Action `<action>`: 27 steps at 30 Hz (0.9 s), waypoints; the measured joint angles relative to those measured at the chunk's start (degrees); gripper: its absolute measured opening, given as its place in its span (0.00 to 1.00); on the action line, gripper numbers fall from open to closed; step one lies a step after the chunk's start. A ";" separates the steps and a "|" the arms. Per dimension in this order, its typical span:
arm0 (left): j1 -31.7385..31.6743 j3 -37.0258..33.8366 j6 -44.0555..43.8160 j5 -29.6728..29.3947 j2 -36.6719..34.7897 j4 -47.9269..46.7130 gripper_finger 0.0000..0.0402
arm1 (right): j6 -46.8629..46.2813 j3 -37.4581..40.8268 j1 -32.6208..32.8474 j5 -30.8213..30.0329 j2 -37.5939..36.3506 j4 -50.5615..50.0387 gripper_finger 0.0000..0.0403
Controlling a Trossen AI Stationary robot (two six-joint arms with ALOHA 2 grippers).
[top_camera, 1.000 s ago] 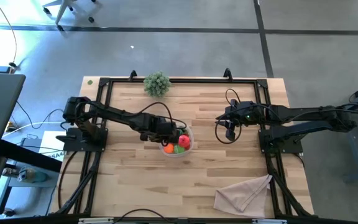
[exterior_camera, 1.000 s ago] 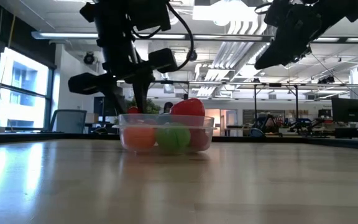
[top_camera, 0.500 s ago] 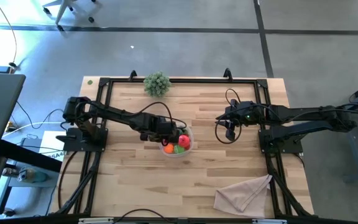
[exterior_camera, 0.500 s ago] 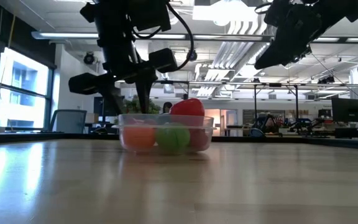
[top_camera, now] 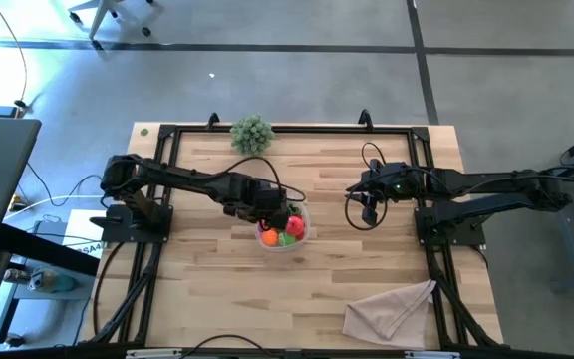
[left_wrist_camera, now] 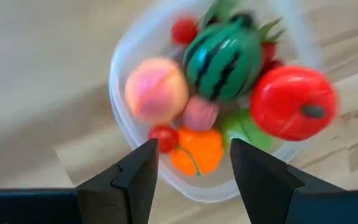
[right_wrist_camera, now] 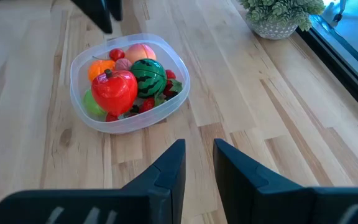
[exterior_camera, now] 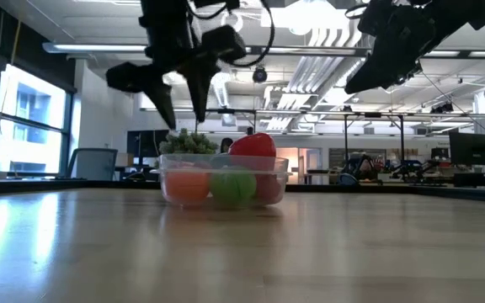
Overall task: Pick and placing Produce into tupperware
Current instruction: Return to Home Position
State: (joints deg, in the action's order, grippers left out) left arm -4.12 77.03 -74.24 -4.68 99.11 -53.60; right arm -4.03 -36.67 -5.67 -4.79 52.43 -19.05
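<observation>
Left gripper (left_wrist_camera: 194,167): fingers about half open, holding nothing, poised just above the tupperware (right_wrist_camera: 180,98) at mid-table. Inside, heaped together: red apple (right_wrist_camera: 114,90), striped watermelon (right_wrist_camera: 146,74), peach (right_wrist_camera: 140,51), orange vegetable (right_wrist_camera: 99,67), green piece (right_wrist_camera: 91,102) and small red cherries (right_wrist_camera: 116,55). Right gripper (right_wrist_camera: 199,163): fingers narrowly parted, empty, raised well to the tupperware's right.

high: overhead | low: table-level | wrists: close | shared: tupperware (right_wrist_camera: 128,126)
</observation>
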 joint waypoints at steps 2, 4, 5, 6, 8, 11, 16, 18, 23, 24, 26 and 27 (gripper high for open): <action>0.00 2.46 5.89 -3.25 -0.01 -1.68 0.47 | 0.00 0.00 0.00 0.00 0.00 0.00 0.18; 0.00 4.38 13.92 -6.88 -0.02 -1.93 0.47 | 0.00 0.00 0.00 0.00 0.02 0.00 0.18; 0.00 5.13 18.64 -8.75 -0.02 -1.92 0.47 | 0.00 0.00 -0.02 0.01 0.01 0.00 0.18; 0.00 5.71 23.38 -10.05 -0.02 -1.87 0.48 | 0.00 0.00 -0.01 0.00 0.01 0.00 0.18; -0.02 6.26 31.56 -11.16 -0.07 -0.98 0.48 | 0.00 0.00 -0.01 0.02 0.01 0.00 0.18; 0.02 6.28 37.55 -11.38 -0.07 1.60 0.48 | 0.00 0.00 -0.01 0.01 0.01 0.00 0.18; 0.00 6.28 37.88 -11.36 -0.07 7.74 0.48 | 0.00 0.00 -0.02 0.00 0.00 0.00 0.18; 0.00 6.28 37.91 -11.36 -0.07 10.37 0.48 | 0.00 0.00 -0.01 0.01 0.02 0.00 0.18; 0.00 6.28 38.02 -11.38 -0.07 15.23 0.48 | 0.00 0.00 -0.01 0.01 0.02 0.00 0.18; 0.00 6.28 38.06 -11.39 -0.04 15.94 0.48 | 0.00 0.00 0.00 0.00 0.02 0.00 0.18; 0.00 6.28 40.74 -11.11 -0.04 17.41 0.48 | 0.00 0.00 -0.02 0.00 0.02 0.00 0.18; 0.00 6.28 43.63 -10.06 -0.04 17.67 0.48 | 0.00 0.00 0.00 0.01 0.01 0.00 0.18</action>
State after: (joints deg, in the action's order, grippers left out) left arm -4.12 83.31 -30.62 -14.74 99.07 -35.93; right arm -4.03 -36.67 -5.67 -4.79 52.44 -19.05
